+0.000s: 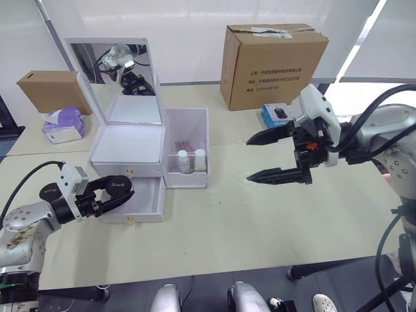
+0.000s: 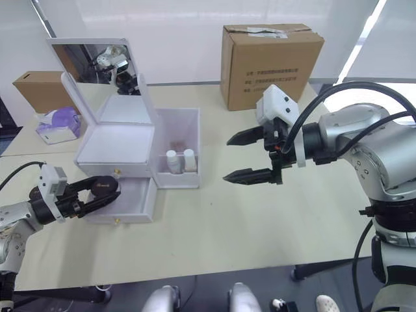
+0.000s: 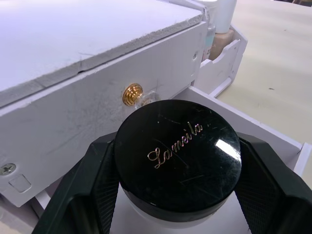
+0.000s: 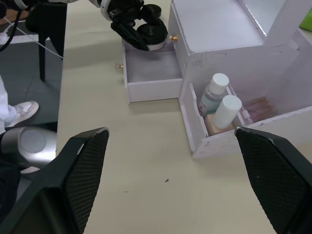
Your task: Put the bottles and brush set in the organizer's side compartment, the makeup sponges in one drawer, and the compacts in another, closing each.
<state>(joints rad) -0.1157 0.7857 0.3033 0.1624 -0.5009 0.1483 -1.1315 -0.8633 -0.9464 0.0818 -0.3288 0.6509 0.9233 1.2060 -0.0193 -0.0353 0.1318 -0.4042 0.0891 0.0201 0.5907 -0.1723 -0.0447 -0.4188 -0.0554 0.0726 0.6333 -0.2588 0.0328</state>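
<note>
Left gripper [image 1: 116,194], at lower left of the left eye view, pinches a compact [image 3: 178,158] between its two black fingers [image 3: 100,183]; black lid faces up, script lettering legible, pale base just visible beneath it in the left wrist view. The compact sits directly over the open lower drawer [image 1: 144,198] of the organizer [image 1: 127,151], just in front of the gold knob [image 3: 132,93] of the upper drawer, which is pushed in. In the right wrist view the compact hangs at the back end of the pulled-out drawer, near the top centre of that frame; whether it touches the drawer floor cannot be told. Mirror lid [image 1: 116,81] stands upright at upper left. Side compartment [image 1: 188,146], just right of the drawers, holds both bottles [image 4: 217,102] upright side by side, white caps up, with the brush set [image 4: 256,105] partly visible behind them. Right gripper [image 1: 276,156], at centre right, hovers above the bare table [image 1: 247,221], fingers spread wide and holding nothing, well apart from the organizer. Brown cardboard box [image 1: 272,65] stands at upper right.
</note>
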